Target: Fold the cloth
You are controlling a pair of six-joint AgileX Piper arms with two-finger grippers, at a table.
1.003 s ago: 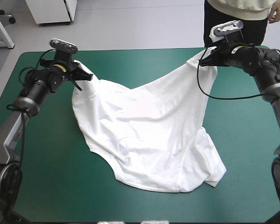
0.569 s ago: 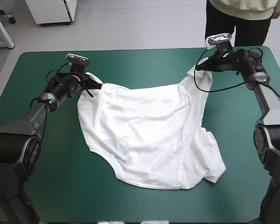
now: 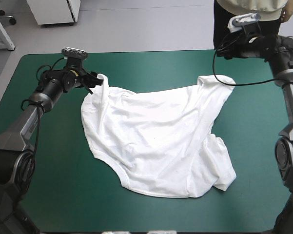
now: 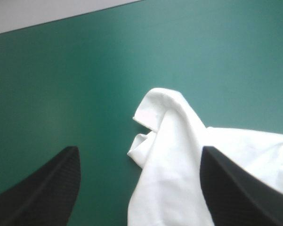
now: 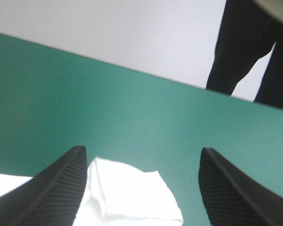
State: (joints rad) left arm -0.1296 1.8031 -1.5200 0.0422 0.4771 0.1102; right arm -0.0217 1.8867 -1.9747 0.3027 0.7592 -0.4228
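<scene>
Gaping left claw point(image 4: 139, 149), right claw point(image 5: 142, 148); T-shirt point(image 3: 156, 136) spread.

Arms point(image 3: 29, 117) grey, black joints; gripper fingers point(image 5: 61, 188) black, ribbed fins.

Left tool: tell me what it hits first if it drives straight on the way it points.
The left tool probably meets the T-shirt first: its bunched corner lies just ahead, between the open fingers. Its height above the cloth is unclear.

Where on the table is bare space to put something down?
Bare teal-green cover: between the T-shirt and the left edge, between it and the right edge, and the far strip between left gripper and right gripper. The T-shirt crowds the middle.
</scene>
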